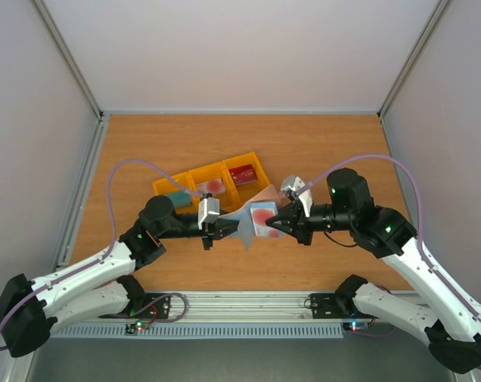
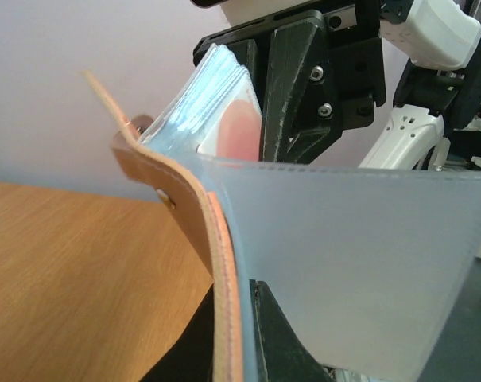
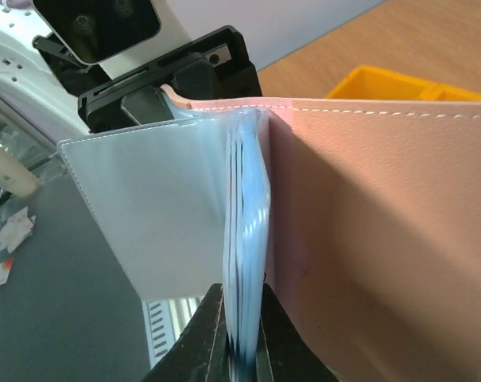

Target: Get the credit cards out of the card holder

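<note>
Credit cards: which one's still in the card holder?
The whitish card with a red blotch, tucked in the card holder's clear pocket. The teal card, pink-white card and dark red card lie in the yellow tray, one per compartment.

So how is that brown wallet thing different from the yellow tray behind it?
The card holder is pinched between the left gripper and right gripper; the yellow tray lies on the table, untouched. The card holder is a thin fold, brown outside, pale blue inside; the yellow tray is a box with three compartments. Both hold cards.
</note>
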`<act>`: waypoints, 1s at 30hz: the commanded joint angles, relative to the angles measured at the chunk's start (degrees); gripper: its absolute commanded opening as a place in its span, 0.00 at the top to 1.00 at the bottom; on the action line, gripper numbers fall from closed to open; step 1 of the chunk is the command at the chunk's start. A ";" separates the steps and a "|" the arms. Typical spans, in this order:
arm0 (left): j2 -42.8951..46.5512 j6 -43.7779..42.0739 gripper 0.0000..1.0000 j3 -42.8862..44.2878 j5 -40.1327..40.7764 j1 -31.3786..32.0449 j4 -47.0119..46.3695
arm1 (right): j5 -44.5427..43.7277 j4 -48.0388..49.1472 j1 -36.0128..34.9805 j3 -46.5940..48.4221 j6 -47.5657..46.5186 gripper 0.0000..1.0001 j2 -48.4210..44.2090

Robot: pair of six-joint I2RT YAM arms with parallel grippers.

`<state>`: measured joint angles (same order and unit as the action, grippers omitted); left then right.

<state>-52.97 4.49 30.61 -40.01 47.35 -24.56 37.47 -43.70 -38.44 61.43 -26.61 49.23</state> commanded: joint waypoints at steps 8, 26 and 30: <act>2.67 1.60 0.54 -0.84 8.99 0.33 1.47 | -10.06 0.55 0.10 -3.80 4.12 0.99 -7.57; 0.24 3.40 0.47 8.85 -4.23 -1.01 6.56 | -50.40 -18.64 0.12 7.12 23.09 0.99 3.80; -6.99 6.97 0.47 13.79 0.02 4.07 7.48 | -48.77 -17.97 0.13 5.97 22.48 0.99 2.96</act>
<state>-54.04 4.71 39.88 -40.66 47.62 -14.35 -9.98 -61.25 -38.30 67.72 -5.78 53.82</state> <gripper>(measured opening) 0.528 0.067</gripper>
